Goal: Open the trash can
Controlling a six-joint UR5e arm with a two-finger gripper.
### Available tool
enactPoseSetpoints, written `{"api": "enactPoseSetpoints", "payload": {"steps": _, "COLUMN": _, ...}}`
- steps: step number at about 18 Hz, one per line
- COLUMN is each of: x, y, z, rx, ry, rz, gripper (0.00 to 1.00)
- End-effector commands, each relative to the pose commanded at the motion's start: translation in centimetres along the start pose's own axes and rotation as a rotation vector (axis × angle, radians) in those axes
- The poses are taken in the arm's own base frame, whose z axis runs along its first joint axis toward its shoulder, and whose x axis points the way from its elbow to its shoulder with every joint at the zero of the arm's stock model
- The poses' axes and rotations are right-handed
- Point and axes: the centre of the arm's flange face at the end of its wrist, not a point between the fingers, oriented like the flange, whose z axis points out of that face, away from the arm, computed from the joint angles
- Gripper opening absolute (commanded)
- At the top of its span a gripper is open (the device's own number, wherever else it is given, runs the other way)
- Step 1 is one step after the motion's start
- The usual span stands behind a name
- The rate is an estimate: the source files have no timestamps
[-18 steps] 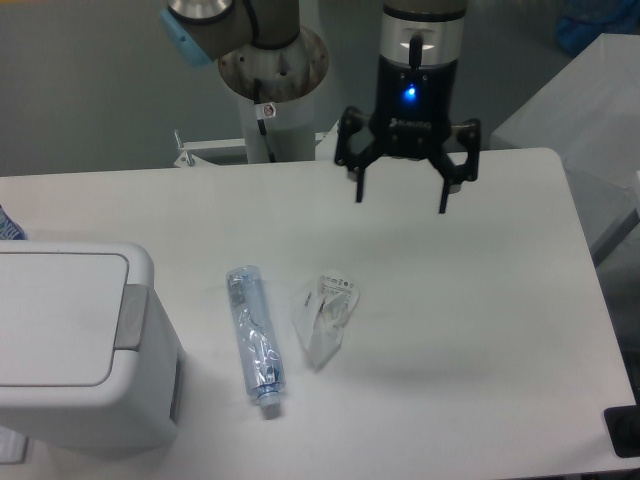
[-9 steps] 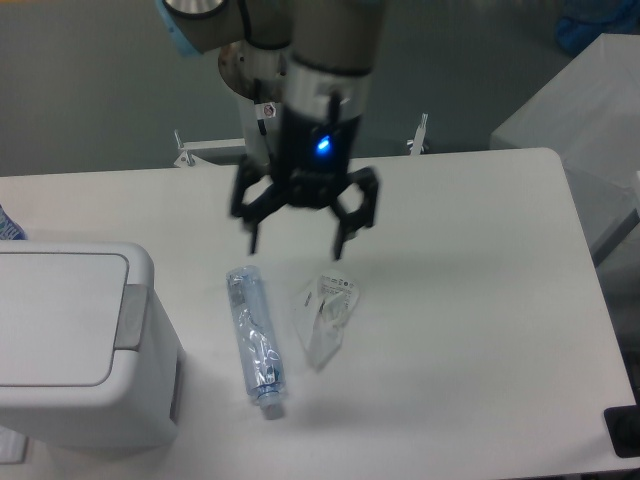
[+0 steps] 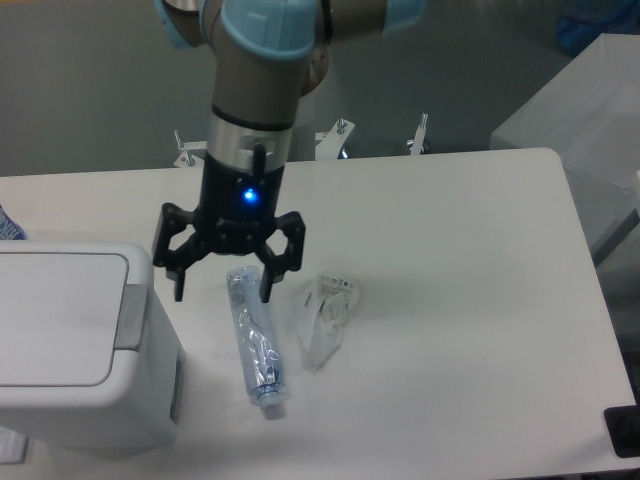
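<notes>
Gripper: your gripper (image 3: pixel 222 294) hangs above the table with its fingers spread wide and nothing between them, blue light glowing on the wrist.
Trash can: the trash can (image 3: pixel 75 345) sits at the left edge of the view, lid flat and shut, its near-left part cut off by the frame.
Push tab: the grey push tab (image 3: pixel 131 316) runs along the lid's right edge, the edge facing your gripper.
Key relation: the tab lies to the left of the fingertips as the camera sees it, and a little nearer the camera; near, but not touching. The left fingertip (image 3: pixel 180 292) looks just off the can's top right corner.
Tab axis: its long side runs front to back, so I'd judge a short shift to the left puts a finger over it.
Clutter: a clear plastic bottle (image 3: pixel 254 340) lies on the table almost under the right finger, with a crumpled clear wrapper (image 3: pixel 324 318) just beside it on the right.
Watch for: if you come down too early you may land on the bottle rather than the tab.
Height: you can't read from this single view how high the fingers ride above the lid.
</notes>
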Motion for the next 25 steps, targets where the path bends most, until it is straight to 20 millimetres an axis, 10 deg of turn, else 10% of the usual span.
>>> {"api": "enactPoseSetpoints", "payload": {"steps": 25, "x": 2.0, "y": 0.5, "z": 2.1, "rx": -0.034, "ry": 0.009, "rz": -0.059, "gripper": 1.0}}
